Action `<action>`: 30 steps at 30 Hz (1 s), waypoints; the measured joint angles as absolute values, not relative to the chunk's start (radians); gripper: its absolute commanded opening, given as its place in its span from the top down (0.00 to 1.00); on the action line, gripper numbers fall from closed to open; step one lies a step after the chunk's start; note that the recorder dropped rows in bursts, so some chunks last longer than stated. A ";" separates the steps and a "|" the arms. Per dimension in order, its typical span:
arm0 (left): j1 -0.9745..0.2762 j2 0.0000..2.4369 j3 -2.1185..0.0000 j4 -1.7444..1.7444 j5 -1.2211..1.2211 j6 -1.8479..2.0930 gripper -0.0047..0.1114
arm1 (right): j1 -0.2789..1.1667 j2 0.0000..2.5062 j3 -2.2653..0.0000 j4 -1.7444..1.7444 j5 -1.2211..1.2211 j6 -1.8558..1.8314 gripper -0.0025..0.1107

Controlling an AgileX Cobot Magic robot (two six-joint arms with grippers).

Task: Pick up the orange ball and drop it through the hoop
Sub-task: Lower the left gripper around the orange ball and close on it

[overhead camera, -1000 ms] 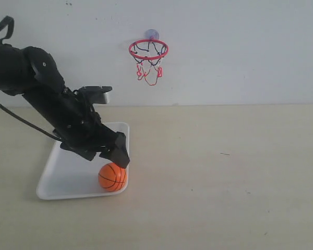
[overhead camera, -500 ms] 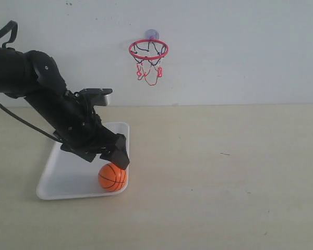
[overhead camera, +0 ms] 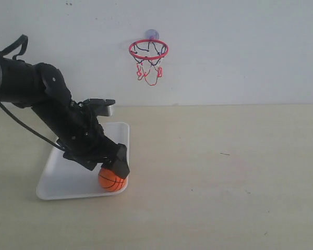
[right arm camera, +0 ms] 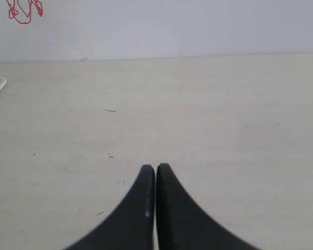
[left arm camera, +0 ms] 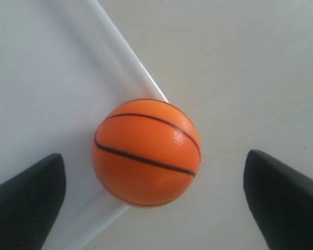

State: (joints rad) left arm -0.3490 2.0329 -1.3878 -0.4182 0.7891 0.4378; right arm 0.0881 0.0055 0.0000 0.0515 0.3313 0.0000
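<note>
The left gripper (overhead camera: 117, 167) had come lower over the last 1 second. Earlier its tip hung just above the orange ball (overhead camera: 111, 182); now, in the exterior view, the tip overlapped the ball's top. The ball had not moved. It sat in the near right corner of the white tray (overhead camera: 57, 179), against the corner rim, on the left side of the table (overhead camera: 224, 172).

In the left wrist view the 2 dark fingers (left arm camera: 26, 203) stood wide apart, 1 on each side of the ball, with a clear gap between each finger and the ball. The jaws held nothing. This probably meant the reach was nearly finished and closing on the ball came next. The lift and the carry to the hoop (overhead camera: 148, 49) were not yet begun. The hoop hung on the wall, well above and to the right of the tray.

The right gripper (right arm camera: 155, 169) had its 2 fingers pressed together with nothing between them, over bare table.

Several things were hard to make out. In the exterior view the left gripper hid the top of the ball, so how deep the fingers reached could not be judged there. The left wrist view cut off both fingers at its edge. The right arm did not appear in the exterior view at all. The right wrist view showed only a scrap of red net at its corner.
</note>
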 measured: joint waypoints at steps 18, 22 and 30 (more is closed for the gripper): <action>-0.349 2.069 -1.388 -0.425 0.754 0.440 0.43 | 0.088 0.005 0.000 0.051 0.331 0.000 0.98; -0.349 2.069 -1.388 -0.439 0.752 0.440 0.73 | 0.088 0.005 0.000 0.051 0.331 0.000 0.98; -0.349 2.069 -1.388 -0.443 0.745 0.440 0.92 | 0.088 0.005 0.000 0.051 0.331 0.000 0.98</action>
State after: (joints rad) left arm -0.3490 2.0687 -1.3878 -0.4433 0.7453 0.4396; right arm 0.0881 0.0055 0.0000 0.0515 0.3313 0.0000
